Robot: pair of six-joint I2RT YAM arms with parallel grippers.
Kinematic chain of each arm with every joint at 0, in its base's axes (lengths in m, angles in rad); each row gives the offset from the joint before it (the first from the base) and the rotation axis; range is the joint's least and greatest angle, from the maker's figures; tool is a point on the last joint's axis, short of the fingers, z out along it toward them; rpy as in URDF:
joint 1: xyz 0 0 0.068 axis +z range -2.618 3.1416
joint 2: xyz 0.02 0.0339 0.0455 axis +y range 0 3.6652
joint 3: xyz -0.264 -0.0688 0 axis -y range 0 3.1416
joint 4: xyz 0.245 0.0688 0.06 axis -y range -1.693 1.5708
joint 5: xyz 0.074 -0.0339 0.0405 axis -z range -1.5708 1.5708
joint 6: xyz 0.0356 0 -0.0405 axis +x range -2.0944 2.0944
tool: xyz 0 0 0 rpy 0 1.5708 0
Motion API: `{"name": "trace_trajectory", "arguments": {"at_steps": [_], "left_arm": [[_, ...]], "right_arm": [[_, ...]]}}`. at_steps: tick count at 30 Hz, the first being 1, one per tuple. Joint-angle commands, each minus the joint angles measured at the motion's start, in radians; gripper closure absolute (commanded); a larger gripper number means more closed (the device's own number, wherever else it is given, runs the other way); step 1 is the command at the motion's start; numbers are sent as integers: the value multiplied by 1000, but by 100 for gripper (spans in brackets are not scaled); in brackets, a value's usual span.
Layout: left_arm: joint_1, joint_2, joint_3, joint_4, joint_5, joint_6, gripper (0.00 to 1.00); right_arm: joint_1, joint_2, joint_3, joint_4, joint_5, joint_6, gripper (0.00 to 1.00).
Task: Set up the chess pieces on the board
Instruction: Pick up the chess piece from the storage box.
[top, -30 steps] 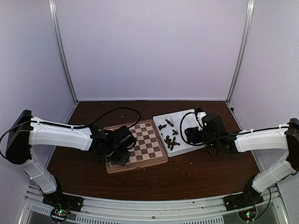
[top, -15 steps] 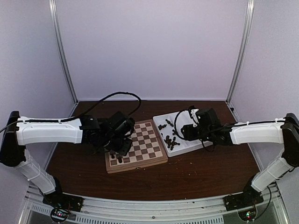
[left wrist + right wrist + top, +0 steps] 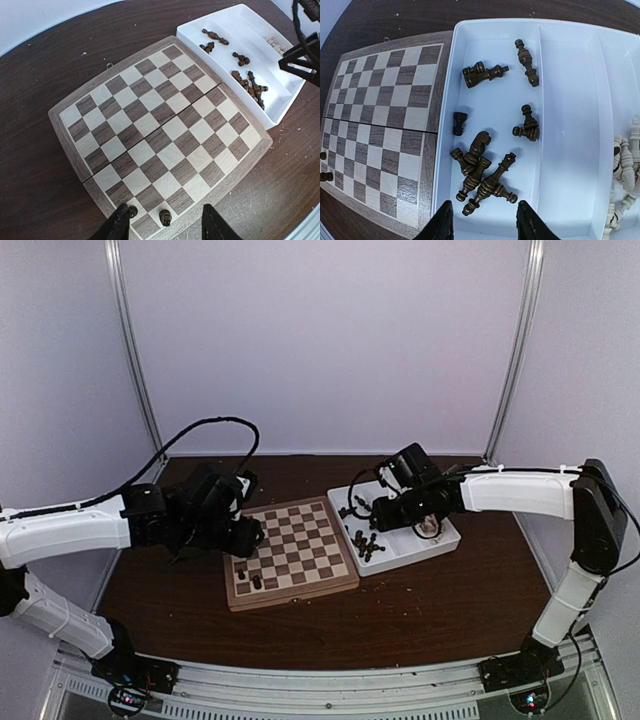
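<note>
The board [image 3: 292, 552] lies at the table's middle. Two dark chess pieces [image 3: 241, 575] stand on its near left corner squares; they also show in the left wrist view [image 3: 165, 217]. My left gripper [image 3: 248, 536] is open and empty, raised above the board's left edge, with those two pieces below it. Several dark chess pieces [image 3: 482, 175] lie piled and scattered in the white tray [image 3: 570, 150]. My right gripper [image 3: 484, 220] is open and empty above that pile; it also shows in the top view [image 3: 385, 518].
The white tray [image 3: 430, 540] sits right of the board, touching it. Pale cream pieces [image 3: 625, 170] lie in its right compartment. A black cable [image 3: 200, 430] loops behind the left arm. Dark wooden tabletop [image 3: 420, 610] surrounds both.
My left arm has lifted off the board's near corner, leaving two pieces standing there. My right arm has swung left and back over the tray's dark pieces.
</note>
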Motion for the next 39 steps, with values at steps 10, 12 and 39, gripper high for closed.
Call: {"name": "trace_trajectory", "arguments": {"at_steps": [10,12,39], "left_arm": [[12,-76,-73,70,-7,25,51],[12,-90,-85,72,-9,27,51],[26,-135,-108,61,16,57,49]], "right_arm": [[-6,208,167,-212,50,325,66],[-6,225,174,-205,72,355,66],[-6,420,338,-272,146,401,80]]}}
